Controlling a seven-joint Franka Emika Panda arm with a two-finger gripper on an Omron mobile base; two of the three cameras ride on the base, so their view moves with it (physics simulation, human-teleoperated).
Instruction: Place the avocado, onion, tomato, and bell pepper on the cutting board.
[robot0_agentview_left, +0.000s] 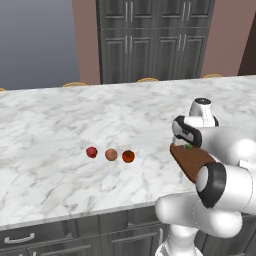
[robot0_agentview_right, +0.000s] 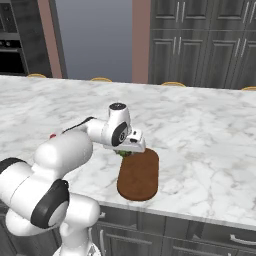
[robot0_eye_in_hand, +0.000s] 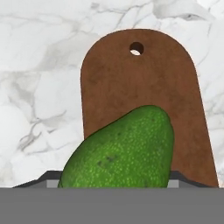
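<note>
Left base view: on the marble tabletop (robot0_agentview_left: 60, 125) a crimson ball (robot0_agentview_left: 91, 152), the tan onion (robot0_agentview_left: 111, 155) and an orange-red ball (robot0_agentview_left: 128, 156) lie in a row, well apart from the dark reddish-brown cutting board (robot0_agentview_left: 192, 162).

Right base view: the fingers (robot0_agentview_right: 125, 153) hang over the board's (robot0_agentview_right: 139, 175) far end, clamped on the avocado (robot0_agentview_right: 123, 153).

Hand view: the avocado (robot0_eye_in_hand: 120, 153) is pebbled, bright green and egg-shaped, above the board (robot0_eye_in_hand: 144, 87), which has a hanging hole (robot0_eye_in_hand: 136, 48).

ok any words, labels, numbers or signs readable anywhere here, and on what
None: no readable text in any view.
The cutting board is plain wood with a hanging hole, no mark.
The avocado at the claw has speckled skin, no sticker.
The marble counter and dark cabinets bear no lettering.
</note>
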